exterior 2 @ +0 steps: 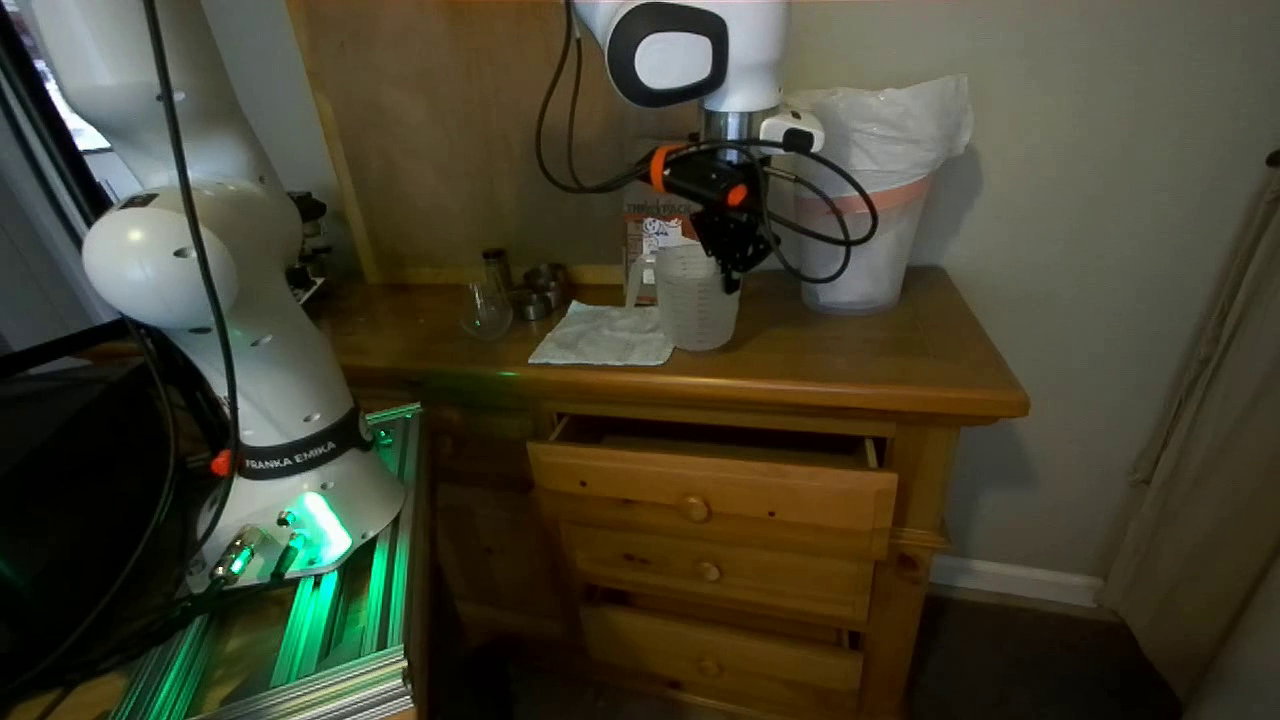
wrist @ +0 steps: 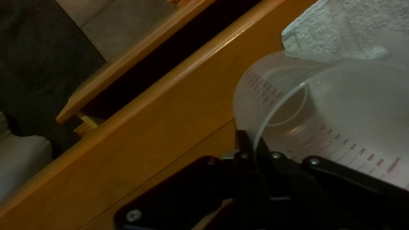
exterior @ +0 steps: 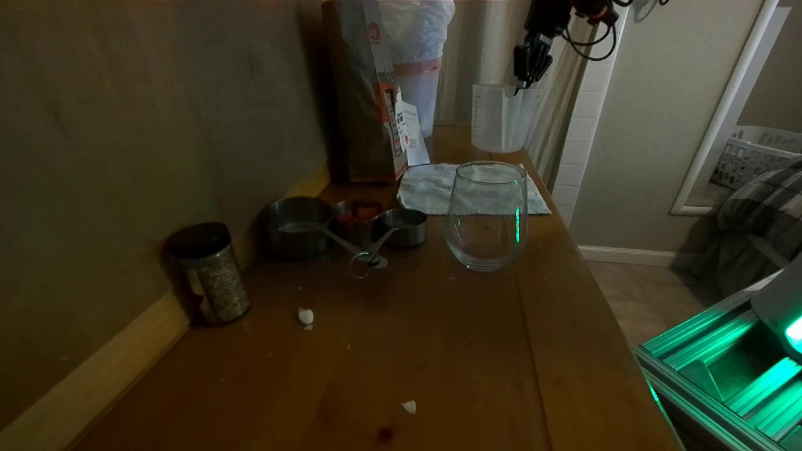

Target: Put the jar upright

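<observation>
Between one and two o'clock in both exterior views, a translucent measuring jug (exterior 2: 690,310) sits upright at the level of the bench (exterior: 451,351), open end up. Whether its base bears fully on the wood I cannot tell. The gripper (wrist: 254,145) is at its rim: in the wrist view its two black fingertips (wrist: 243,142) pinch the thin wall, one outside and one inside the mouth, and red graduation marks show within.

From the jug, in an exterior view, a pale cloth (exterior 2: 605,340) lies at eight o'clock, just beside the base; whether they touch is unclear. A bin (exterior 2: 880,270) with a white liner is at two o'clock. At six o'clock, below, the top drawer (exterior 2: 620,475) is pulled partly out.

Also at six o'clock from the jug, in an exterior view, a stemless wine glass (exterior: 487,244) stands upright. Three metal measuring cups (exterior: 299,238) are grouped at nine o'clock from the glass. A black-lidded spice jar (exterior: 216,285) stands at eight o'clock from the cups, near the wall (exterior: 125,138). One white fragment (exterior: 305,316) lies at eight o'clock from the glass, a second one at seven.
</observation>
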Available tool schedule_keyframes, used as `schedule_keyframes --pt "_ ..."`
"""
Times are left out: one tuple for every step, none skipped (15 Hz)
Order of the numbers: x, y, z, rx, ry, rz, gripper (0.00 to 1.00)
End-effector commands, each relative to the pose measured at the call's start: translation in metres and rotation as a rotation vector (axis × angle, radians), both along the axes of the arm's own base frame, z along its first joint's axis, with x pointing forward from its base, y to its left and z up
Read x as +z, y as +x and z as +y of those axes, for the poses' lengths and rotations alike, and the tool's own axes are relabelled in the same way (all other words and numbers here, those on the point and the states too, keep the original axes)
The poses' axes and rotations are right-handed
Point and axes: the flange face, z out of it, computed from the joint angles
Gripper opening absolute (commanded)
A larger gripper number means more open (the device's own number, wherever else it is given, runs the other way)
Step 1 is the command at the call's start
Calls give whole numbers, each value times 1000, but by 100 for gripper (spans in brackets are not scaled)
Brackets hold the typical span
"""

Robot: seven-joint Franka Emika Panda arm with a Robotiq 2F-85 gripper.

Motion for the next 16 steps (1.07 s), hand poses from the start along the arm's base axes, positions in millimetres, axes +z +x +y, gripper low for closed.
schedule_keyframes --pt "-3 13 0 2 -3 -13 1" --pt "-4 15 1 3 -4 -13 1" --pt "-4 16 1 6 -6 -16 1" --pt "-4 17 1 6 -8 -20 1" --pt "-4 19 2 7 -13 -24 1" --pt "-5 20 2 8 -15 -27 1" --pt "-5 21 2 8 -18 -28 1" --pt "-5 22 2 7 -22 -30 1" --pt "-5 22 2 8 -24 -32 1" --pt "-6 23 2 7 -27 -34 1" --pt "-6 23 2 8 -27 -35 13" --pt "-7 23 2 12 -25 -32 30" --pt "-6 23 2 11 -24 -32 35" --pt "-5 23 3 9 -26 -35 43" --pt "-3 23 3 10 -26 -38 49" --pt "0 22 5 11 -26 -43 57"
